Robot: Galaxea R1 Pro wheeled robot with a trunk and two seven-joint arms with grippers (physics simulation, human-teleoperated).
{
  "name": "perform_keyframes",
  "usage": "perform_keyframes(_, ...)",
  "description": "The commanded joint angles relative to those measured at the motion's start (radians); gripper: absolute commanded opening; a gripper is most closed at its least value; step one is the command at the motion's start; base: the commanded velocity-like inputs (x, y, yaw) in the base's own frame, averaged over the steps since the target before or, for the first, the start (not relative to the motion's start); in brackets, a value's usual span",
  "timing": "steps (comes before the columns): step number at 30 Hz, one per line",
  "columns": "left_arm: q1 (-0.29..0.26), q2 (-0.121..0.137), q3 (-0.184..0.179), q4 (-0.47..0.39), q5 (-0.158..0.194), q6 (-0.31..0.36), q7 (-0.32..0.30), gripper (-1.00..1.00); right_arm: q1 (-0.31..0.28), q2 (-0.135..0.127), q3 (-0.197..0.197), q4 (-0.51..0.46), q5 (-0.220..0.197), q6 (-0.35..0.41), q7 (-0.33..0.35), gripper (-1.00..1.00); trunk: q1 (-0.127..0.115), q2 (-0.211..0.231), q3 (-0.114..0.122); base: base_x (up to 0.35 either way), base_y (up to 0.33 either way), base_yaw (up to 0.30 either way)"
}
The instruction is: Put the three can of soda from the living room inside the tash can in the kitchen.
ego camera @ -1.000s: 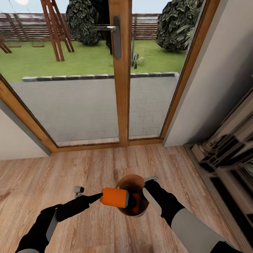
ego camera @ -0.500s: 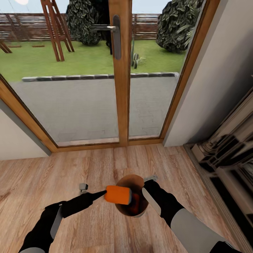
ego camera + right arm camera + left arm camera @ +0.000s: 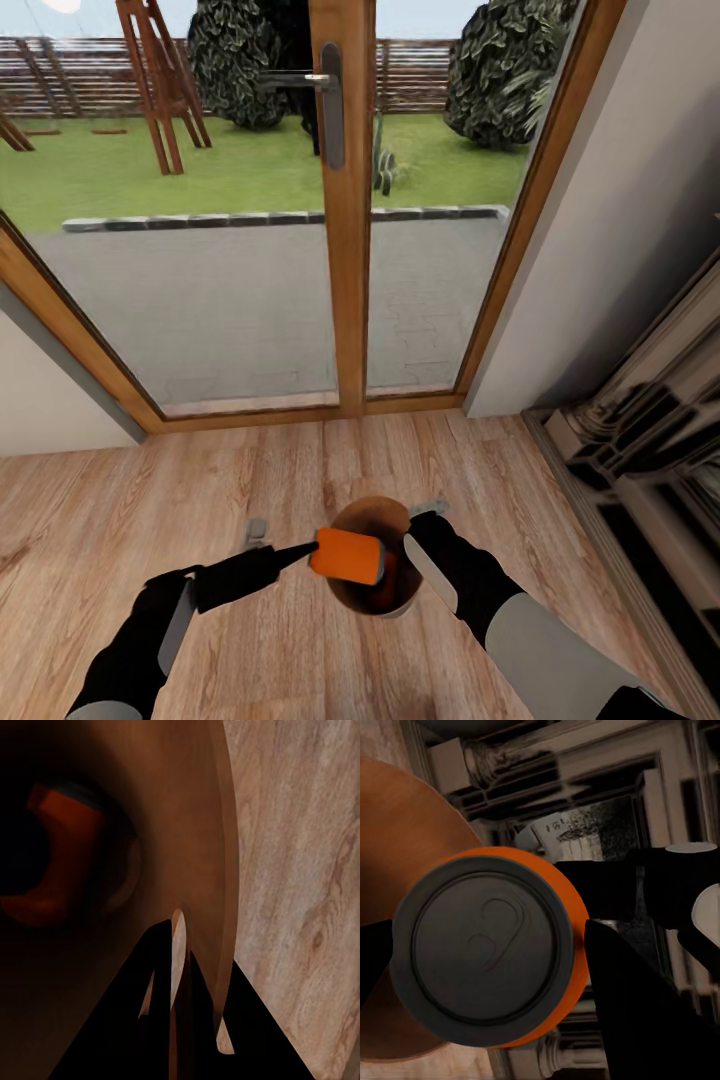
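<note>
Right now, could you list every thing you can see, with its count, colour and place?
Soda can: one, orange, held sideways over the bucket's rim by the left gripper.
Second can: one, orange, lying inside the bucket.
Bucket: one, copper-brown inside, held above the floor by the right gripper on its rim.
Glass doors: two panes, wood frame, ahead; garden behind.
Floor: light wood planks.
Fireplace surround: dark, ornate, at the right.
Wall: white, right of the doors.
Left gripper: black, shut on the soda can.
Right gripper: black, clamped on the bucket rim.
</note>
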Motion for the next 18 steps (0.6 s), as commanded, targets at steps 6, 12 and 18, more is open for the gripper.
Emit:
perform_keyframes(6,0.0,0.0,-0.013,-0.005,-0.002,-0.002,0.011,-1.0,-0.001,0.003,-0.001,0.0,-0.003,-0.001,-0.036,-1.0,0.0,0.0,0.0,0.0,0.0,0.0)
perform_keyframes(12,0.0,0.0,-0.016,-0.006,-0.004,-0.002,0.041,-1.0,0.0,0.007,-0.001,0.0,-0.003,0.0,-0.051,-1.0,0.0,0.0,0.0,0.0,0.0,0.0)
perform_keyframes(18,0.0,0.0,-0.022,-0.008,-0.002,-0.003,0.115,-1.0,-0.001,0.01,-0.001,0.008,-0.003,0.0,-0.052,-1.0,0.0,0.0,0.0,0.0,0.0,0.0)
